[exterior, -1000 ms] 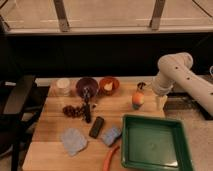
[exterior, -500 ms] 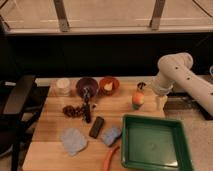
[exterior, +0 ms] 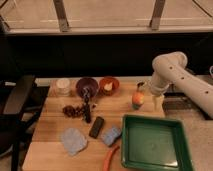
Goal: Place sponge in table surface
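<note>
Sponge (exterior: 111,135) lies diagonally on table surface (exterior: 47,127) — end effector (exterior: 158,103) hangs far right.

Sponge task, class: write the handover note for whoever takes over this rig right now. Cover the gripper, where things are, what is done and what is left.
Gripper: hangs at the table's right edge beside the orange fruit, well apart from the sponge.
Sponge: lies on the table surface, between the black bar and the green tray.
Done: nothing yet; the sponge rests on the wood, outside the tray.
Left: the reach for the sponge, then the placement.
</note>
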